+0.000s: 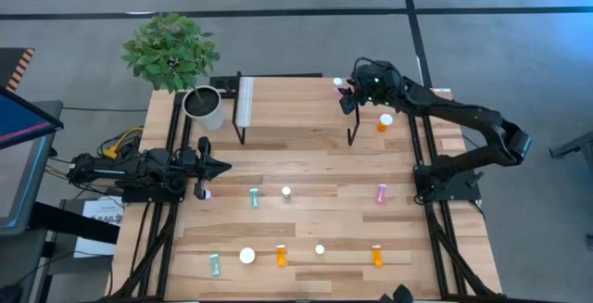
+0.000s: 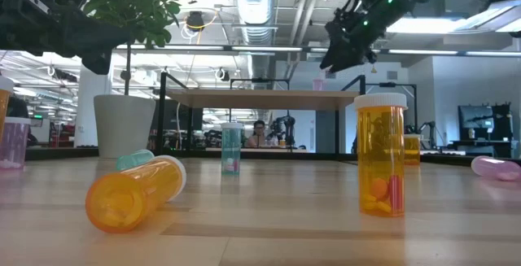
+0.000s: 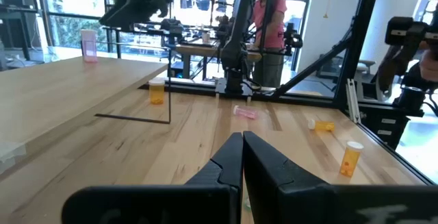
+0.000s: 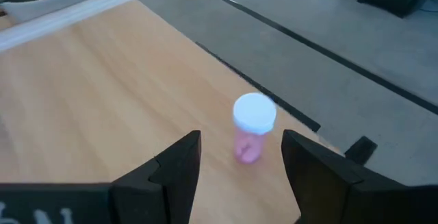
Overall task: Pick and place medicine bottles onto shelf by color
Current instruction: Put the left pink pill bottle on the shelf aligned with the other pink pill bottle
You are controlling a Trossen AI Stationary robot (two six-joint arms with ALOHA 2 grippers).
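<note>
A pink medicine bottle [image 4: 252, 133] with a white cap stands upright on its base near the far right corner of the shelf [image 1: 296, 108]; the low view shows the pink bottle [image 2: 318, 84] there too. My right gripper [image 4: 239, 166] hovers open just above it, one finger on either side, touching nothing; the high view shows the right gripper [image 1: 350, 94] over that corner. My left gripper [image 3: 241, 152] is shut and holds nothing, resting at the table's left edge [image 1: 218, 166]. Other bottles, pink, orange and teal, stand or lie on the tabletop.
An orange bottle [image 1: 384, 120] stands just right of the shelf. Near the table's near edge are orange bottles [image 1: 377, 255] [image 1: 281, 255] and a teal one [image 1: 254, 197] [image 1: 215, 264], with a lying pink one [image 1: 381, 192] further in. A white plant pot [image 1: 204, 107] stands left of the shelf.
</note>
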